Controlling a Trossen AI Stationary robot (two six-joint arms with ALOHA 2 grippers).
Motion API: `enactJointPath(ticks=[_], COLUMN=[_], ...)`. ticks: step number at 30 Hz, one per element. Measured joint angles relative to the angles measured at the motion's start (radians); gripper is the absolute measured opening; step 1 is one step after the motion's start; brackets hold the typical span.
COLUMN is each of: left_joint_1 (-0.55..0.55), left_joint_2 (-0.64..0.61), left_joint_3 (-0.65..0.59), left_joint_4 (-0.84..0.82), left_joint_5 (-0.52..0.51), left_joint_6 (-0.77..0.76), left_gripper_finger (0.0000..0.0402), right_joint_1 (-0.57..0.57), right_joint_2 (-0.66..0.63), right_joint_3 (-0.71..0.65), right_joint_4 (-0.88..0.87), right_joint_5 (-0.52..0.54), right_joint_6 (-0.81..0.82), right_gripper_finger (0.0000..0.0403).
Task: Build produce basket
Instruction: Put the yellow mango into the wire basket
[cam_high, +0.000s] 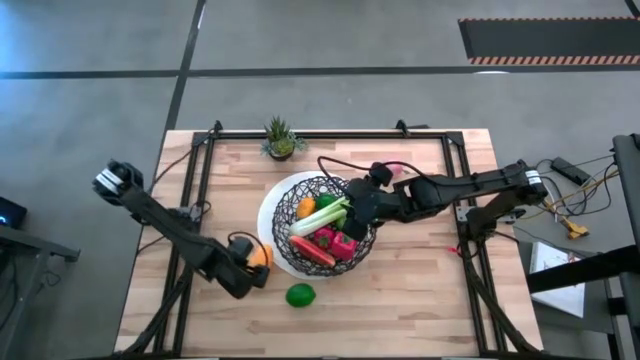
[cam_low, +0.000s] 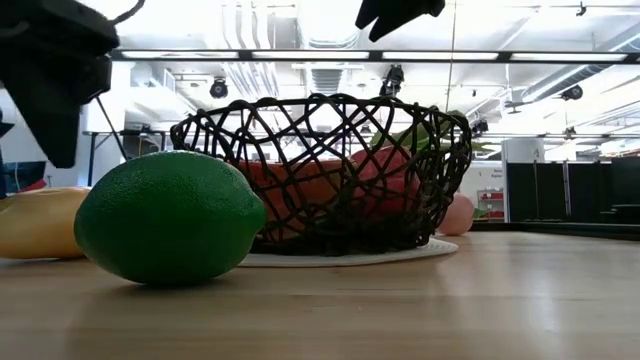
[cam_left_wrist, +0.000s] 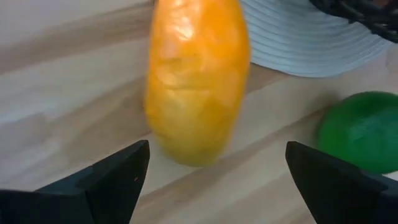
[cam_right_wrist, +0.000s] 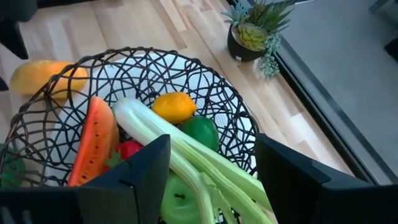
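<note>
The black wire basket (cam_high: 285, 205) stands on its white plate (cam_high: 268, 235) at the table's middle. In it lie a green celery stalk (cam_right_wrist: 205, 165), a yellow lemon (cam_right_wrist: 174, 106), a watermelon slice (cam_right_wrist: 93, 146) and red and green pieces. An orange-yellow fruit (cam_left_wrist: 196, 81) lies on the table by the plate's left rim. A green lime (cam_high: 300, 295) lies near the front edge. My left gripper (cam_left_wrist: 217, 152) is open, its fingers on either side of the orange fruit's near end, apart from it. My right gripper (cam_right_wrist: 211, 155) is open above the basket, over the celery.
A small spiky potted plant (cam_high: 280, 140) stands at the table's far edge, behind the basket. A pink piece (cam_low: 458, 215) shows behind the basket in the low view. Black frame rails run along the table's left and right sides. Bare wood lies at the front right.
</note>
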Motion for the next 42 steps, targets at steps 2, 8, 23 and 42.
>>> enactJointPath(ticks=[2,8,23,42], left_joint_1=[0.003,0.015,0.026,0.026], left_joint_2=[0.043,0.115,0.169,-0.042], left_joint_3=[0.029,0.064,-0.004,-0.078], left_joint_4=[-0.033,-0.101,-0.004,-0.062], left_joint_5=[0.01,-0.005,-0.048,0.088], left_joint_6=[-0.021,-0.049,0.032,0.272], left_gripper_finger=[0.0361,0.0361,0.036,0.0217], right_joint_1=[0.0,0.0,0.0,0.001], right_joint_2=[0.0,0.0,0.0,-0.008], right_joint_3=[0.0,0.0,-0.007,-0.021], right_joint_4=[0.0,-0.001,-0.042,-0.106], right_joint_5=[0.0,0.0,-0.035,-0.037], right_joint_6=[0.0,0.0,0.004,0.018], right_gripper_finger=[0.0219,0.0219,0.0219,0.0219])
